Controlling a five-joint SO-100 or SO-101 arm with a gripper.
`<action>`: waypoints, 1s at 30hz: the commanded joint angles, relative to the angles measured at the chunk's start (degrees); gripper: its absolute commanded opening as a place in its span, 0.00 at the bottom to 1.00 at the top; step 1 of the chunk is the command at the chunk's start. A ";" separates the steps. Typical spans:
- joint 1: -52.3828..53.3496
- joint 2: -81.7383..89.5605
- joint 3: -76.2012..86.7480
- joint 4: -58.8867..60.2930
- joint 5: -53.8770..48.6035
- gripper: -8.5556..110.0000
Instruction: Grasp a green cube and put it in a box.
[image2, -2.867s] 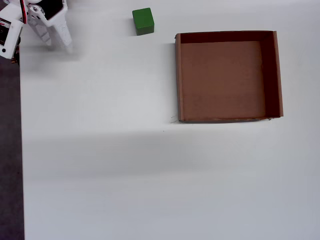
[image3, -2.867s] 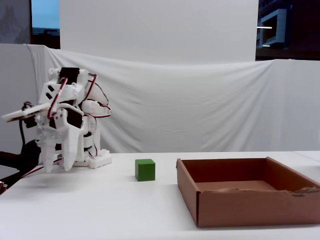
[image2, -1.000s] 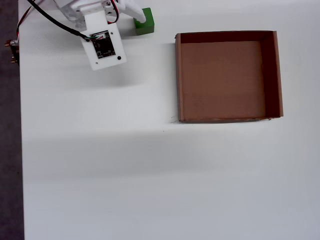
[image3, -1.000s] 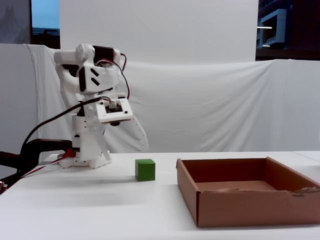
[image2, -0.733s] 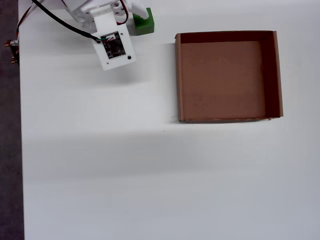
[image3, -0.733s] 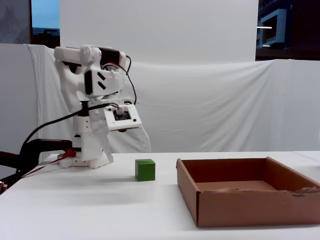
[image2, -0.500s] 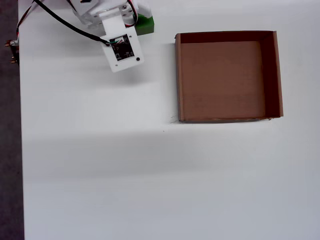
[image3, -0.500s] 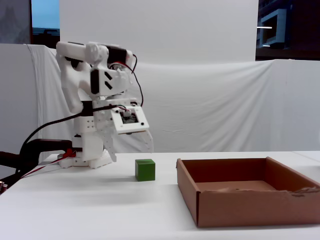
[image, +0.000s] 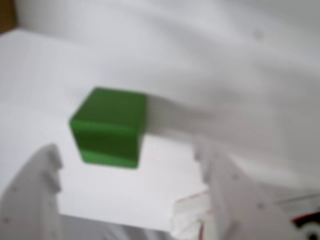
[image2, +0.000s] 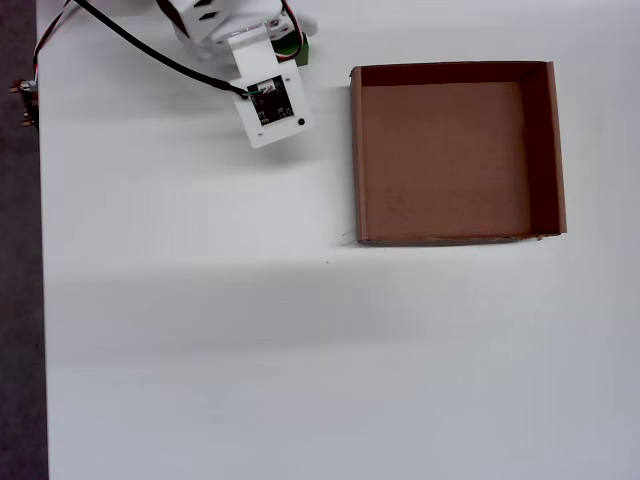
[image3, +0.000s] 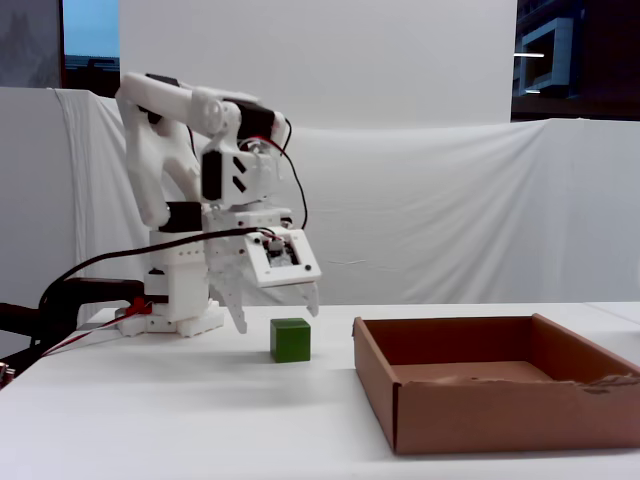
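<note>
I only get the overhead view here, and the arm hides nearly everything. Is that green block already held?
Observer: No. In the wrist view the gripper is open, and the green cube sits ahead of its fingertips, untouched.
Operator: Is the cube lifted at all?
Observer: No. The fixed view shows the cube resting on the table, with the fingertips above and to its left.
Operator: How tall is the box?
Observer: The fixed view shows the box has low walls, roughly as high as the cube.

Matt green cube (image3: 290, 340), brown cardboard box (image3: 480, 410), white plastic claw (image3: 276, 306).
</note>
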 joint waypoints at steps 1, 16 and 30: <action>-1.05 0.00 -2.90 -0.70 0.35 0.38; -3.69 -3.52 -2.55 -1.23 1.76 0.38; -3.87 -9.32 -3.78 -4.22 2.46 0.38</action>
